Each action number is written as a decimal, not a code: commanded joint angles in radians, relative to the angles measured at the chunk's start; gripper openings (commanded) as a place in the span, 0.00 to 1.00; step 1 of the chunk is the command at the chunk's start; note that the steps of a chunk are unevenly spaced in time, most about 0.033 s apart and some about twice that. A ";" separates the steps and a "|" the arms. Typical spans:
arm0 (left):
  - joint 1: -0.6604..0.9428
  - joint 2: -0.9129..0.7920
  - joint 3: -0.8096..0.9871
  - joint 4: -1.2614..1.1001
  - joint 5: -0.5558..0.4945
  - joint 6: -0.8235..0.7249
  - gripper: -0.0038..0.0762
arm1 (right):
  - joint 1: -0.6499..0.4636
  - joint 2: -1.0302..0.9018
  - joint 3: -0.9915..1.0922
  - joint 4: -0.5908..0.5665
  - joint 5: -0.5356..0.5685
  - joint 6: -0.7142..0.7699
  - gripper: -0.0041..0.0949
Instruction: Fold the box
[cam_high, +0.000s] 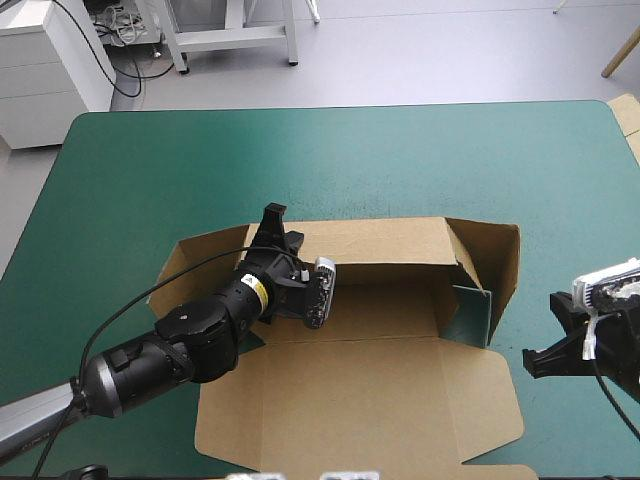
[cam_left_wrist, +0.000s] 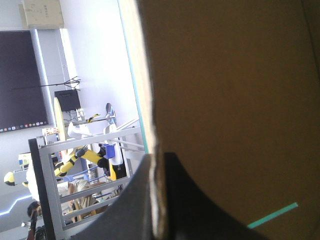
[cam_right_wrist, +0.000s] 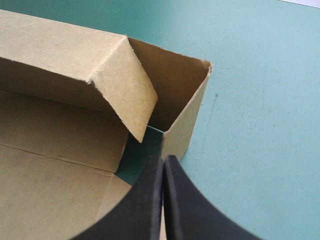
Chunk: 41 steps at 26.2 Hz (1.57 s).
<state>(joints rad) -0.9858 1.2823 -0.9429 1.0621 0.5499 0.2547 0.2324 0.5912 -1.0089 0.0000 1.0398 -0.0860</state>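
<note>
The brown box (cam_high: 380, 390) lies mid-table as an open tray, with its lid flat toward the near edge. Its back wall (cam_high: 390, 240) and right wall (cam_high: 503, 275) stand raised. My left gripper (cam_high: 272, 222) is at the left part of the back wall; in the left wrist view the board's edge (cam_left_wrist: 152, 115) runs down between my fingers, so the gripper (cam_left_wrist: 160, 162) is shut on it. My right gripper (cam_high: 530, 362) hovers just right of the box, shut and empty. In its own view the right gripper (cam_right_wrist: 163, 159) points at the right wall's near end (cam_right_wrist: 182, 130), beside an inward-leaning flap (cam_right_wrist: 125, 95).
The teal-green cover (cam_high: 300, 160) lies bare behind the box and to its right (cam_right_wrist: 260, 125). The box's left flap (cam_high: 180, 262) slants outward beside my left arm. A pale board edge (cam_high: 628, 112) shows at the table's far right corner.
</note>
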 joint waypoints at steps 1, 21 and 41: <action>0.011 -0.027 -0.003 0.130 0.030 -0.097 0.04 | -0.006 0.004 -0.031 0.000 -0.069 0.001 0.03; 0.038 -0.025 0.021 0.149 -0.114 -0.135 0.04 | -0.006 0.182 -0.265 -0.041 -0.068 0.059 0.77; 0.038 -0.025 0.078 0.281 -0.080 -0.318 0.04 | -0.009 0.813 -0.807 -0.045 -0.058 0.050 0.77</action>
<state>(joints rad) -0.9458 1.2736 -0.8493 1.3295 0.4568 -0.0427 0.2324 1.3647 -1.7265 -0.0303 1.0329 -0.0312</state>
